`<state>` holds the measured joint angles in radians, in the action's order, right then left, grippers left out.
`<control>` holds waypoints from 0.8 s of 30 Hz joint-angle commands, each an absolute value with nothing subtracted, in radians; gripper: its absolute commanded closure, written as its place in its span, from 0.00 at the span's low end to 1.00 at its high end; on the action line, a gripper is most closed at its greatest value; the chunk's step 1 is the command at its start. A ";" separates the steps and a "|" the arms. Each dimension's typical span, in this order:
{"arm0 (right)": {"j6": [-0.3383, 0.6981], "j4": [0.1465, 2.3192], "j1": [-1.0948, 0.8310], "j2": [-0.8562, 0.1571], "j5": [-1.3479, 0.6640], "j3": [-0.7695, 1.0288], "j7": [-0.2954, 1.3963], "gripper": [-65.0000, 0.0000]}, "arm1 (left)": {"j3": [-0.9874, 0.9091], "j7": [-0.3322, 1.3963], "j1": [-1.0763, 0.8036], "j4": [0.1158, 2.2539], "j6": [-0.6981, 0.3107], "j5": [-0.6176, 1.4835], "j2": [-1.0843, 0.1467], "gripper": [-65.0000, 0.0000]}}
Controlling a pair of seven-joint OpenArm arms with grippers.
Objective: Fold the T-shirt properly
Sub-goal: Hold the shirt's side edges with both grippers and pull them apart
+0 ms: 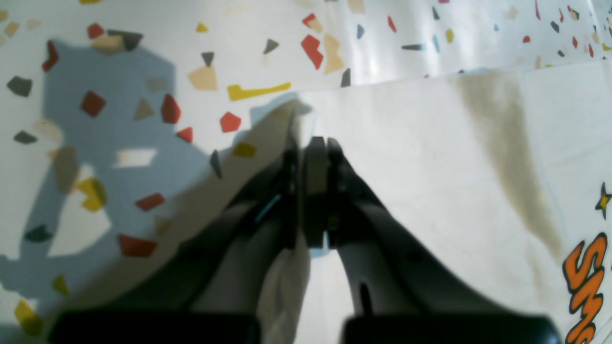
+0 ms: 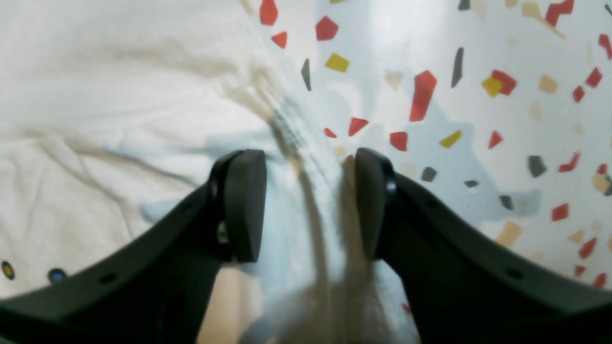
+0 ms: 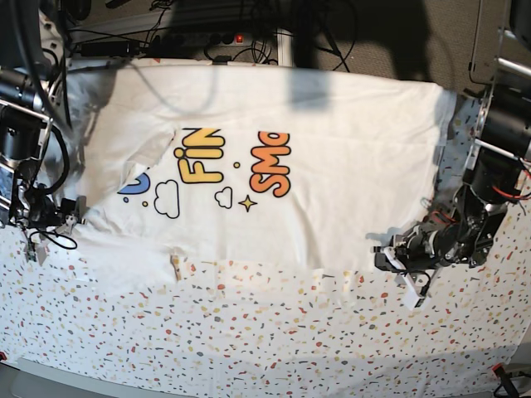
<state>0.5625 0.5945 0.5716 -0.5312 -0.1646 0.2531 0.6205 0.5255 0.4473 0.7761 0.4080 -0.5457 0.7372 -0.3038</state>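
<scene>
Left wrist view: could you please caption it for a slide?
Left gripper shut on the T-shirt edge above the terrazzo-speckled table cover.

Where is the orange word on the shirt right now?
In the base view the orange "SMOL" print sits near the middle of the T-shirt, right of the yellow "FINE" print and just above a small star.

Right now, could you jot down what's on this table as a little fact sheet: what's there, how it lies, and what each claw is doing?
Item: white printed cotton T-shirt, spread out, one side folded over the blue lettering
Surface: white speckled table cover
Left gripper: shut, pinching the shirt's edge
Right gripper: open, fabric edge between its fingers, not clamped
Fold: barely begun
</scene>
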 commanded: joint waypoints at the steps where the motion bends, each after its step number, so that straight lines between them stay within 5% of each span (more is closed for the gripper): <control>1: 0.585 0.606 0.598 -0.547 -0.193 0.255 0.618 0.53 | 0.523 0.424 0.815 0.422 -0.550 0.752 -0.310 1.00; 6: 0.599 0.606 0.596 -0.549 -0.191 0.255 0.644 0.63 | 0.523 0.425 0.815 0.422 -0.550 0.752 -0.311 1.00; 11: 0.599 0.606 0.596 -0.549 -0.191 0.255 0.647 0.98 | 0.523 0.425 0.815 0.422 -0.550 0.751 -0.311 1.00; 19: 0.599 0.609 0.645 -0.549 -0.192 0.255 0.617 1.00 | 0.522 0.424 0.817 0.467 -0.548 0.609 -0.311 1.00; 24: 0.599 0.609 0.712 -0.549 -0.191 0.255 0.617 1.00 | 0.523 0.427 0.833 0.540 -0.444 0.587 -0.310 1.00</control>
<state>0.5926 0.5945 0.6788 -0.5278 -0.1860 0.2527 0.6327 0.5255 0.4500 0.7891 0.5213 -0.4438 0.5770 -0.3019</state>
